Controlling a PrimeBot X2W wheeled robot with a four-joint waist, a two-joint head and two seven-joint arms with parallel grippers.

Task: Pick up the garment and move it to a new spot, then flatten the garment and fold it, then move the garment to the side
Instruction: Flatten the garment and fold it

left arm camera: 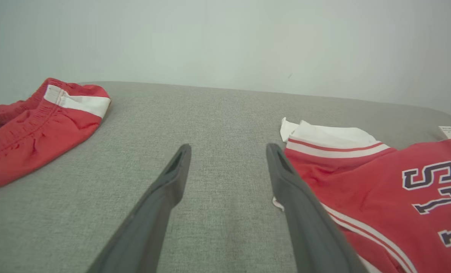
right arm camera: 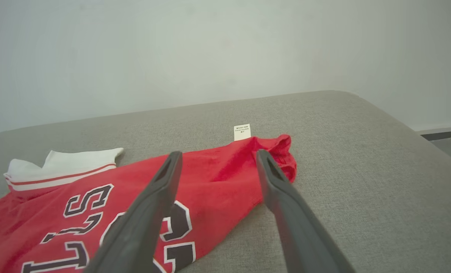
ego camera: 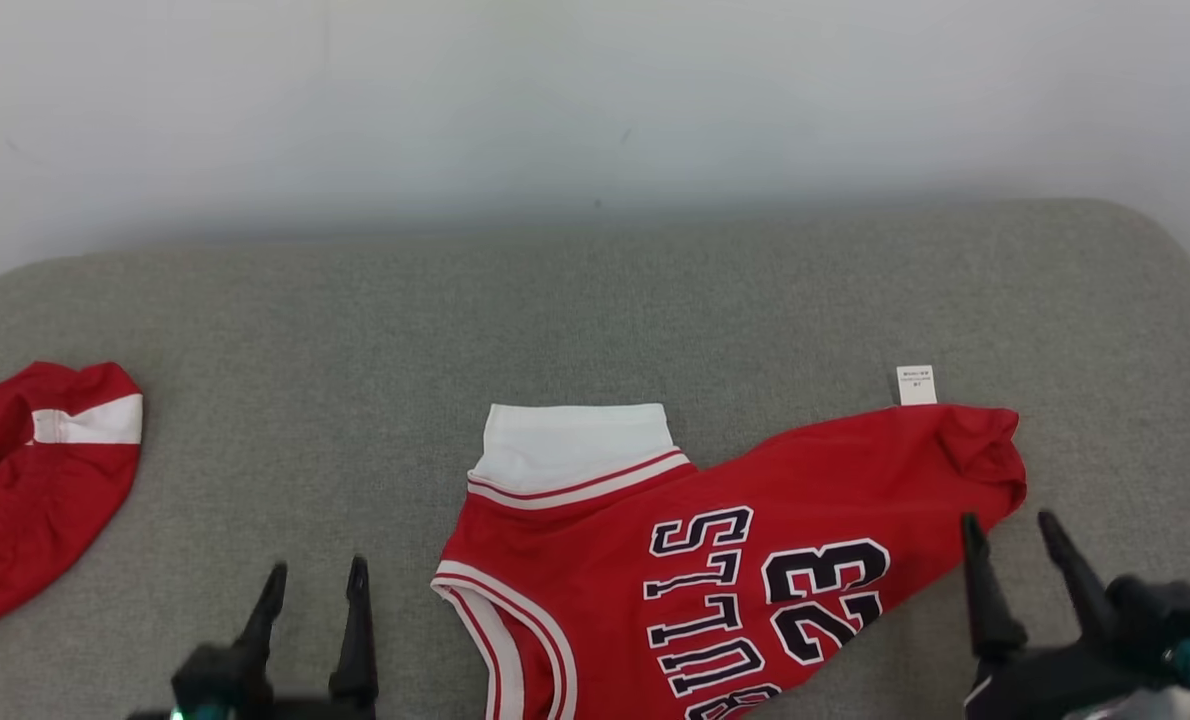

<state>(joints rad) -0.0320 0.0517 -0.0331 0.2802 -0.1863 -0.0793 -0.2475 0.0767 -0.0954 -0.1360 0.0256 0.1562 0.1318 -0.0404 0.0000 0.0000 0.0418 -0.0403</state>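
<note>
Dark and long-fingered, the left gripper (ego camera: 317, 566) sits at the near edge with its fingers spread wide over bare fabric, holding nothing. Over on the other side the right gripper (ego camera: 1008, 520) is just as wide and just as empty, its tips at the bunched right-hand end of the shirt.

Between them lies the red sleeveless basketball jersey (ego camera: 605, 570), white-trimmed with dark lettering, spread slantwise on the grey woven cushion (ego camera: 595, 300), its near part running out of the head view.

It looks thin, soft and light, so I'd expect it to sag and slide rather than keep any shape. Pinching an edge at two points seems best: the striped armhole by the left fingers and the rumpled end by the right. Best not to pull on the small white tag (ego camera: 916, 385) poking out the far side.

Room? Plenty of open cushion beyond the jersey and to its left, up to a second red garment (ego camera: 45, 500) lying well apart. On the right the cushion rounds off, and a pale wall (ego camera: 595, 100) closes the back.
</note>
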